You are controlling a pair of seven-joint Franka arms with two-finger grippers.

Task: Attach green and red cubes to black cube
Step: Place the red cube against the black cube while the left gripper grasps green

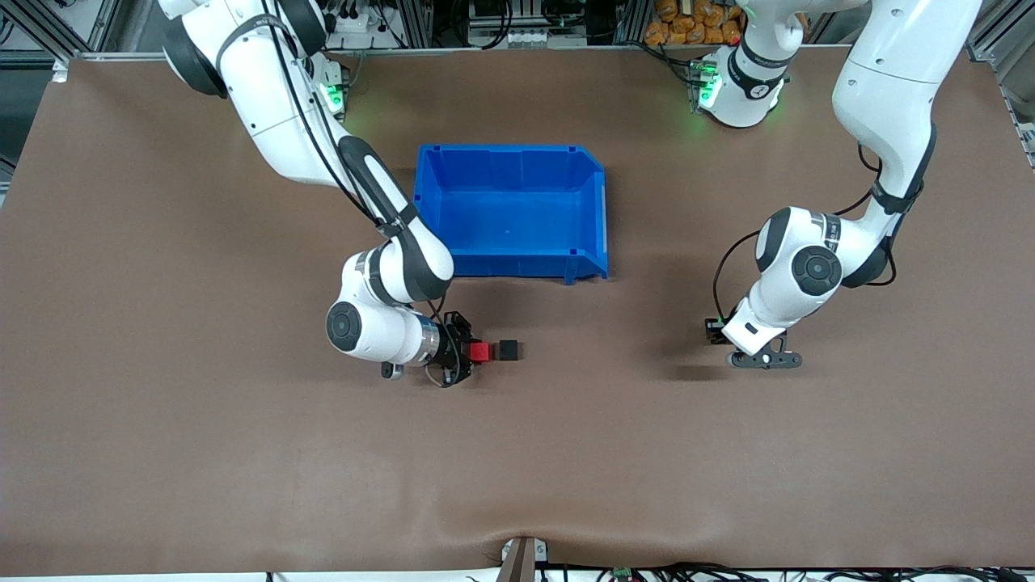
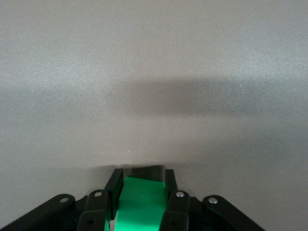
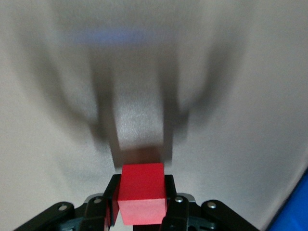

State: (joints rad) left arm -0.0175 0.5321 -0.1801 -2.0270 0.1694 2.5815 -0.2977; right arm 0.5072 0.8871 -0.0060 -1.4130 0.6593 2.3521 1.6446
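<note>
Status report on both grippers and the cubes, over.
Right gripper shut on red cube, beside black cube. Left gripper shut on green cube, apart. Nothing between.

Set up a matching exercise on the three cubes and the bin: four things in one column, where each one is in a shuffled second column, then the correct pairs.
Things:
1. red cube
2. green cube
3. black cube
4. blue bin

Places:
A. held in the left gripper
B. on the table, beside the red cube
C. on the table between the two arm bases
D. held in the right gripper

Pairs: 1-D, 2-A, 3-B, 4-C
</note>
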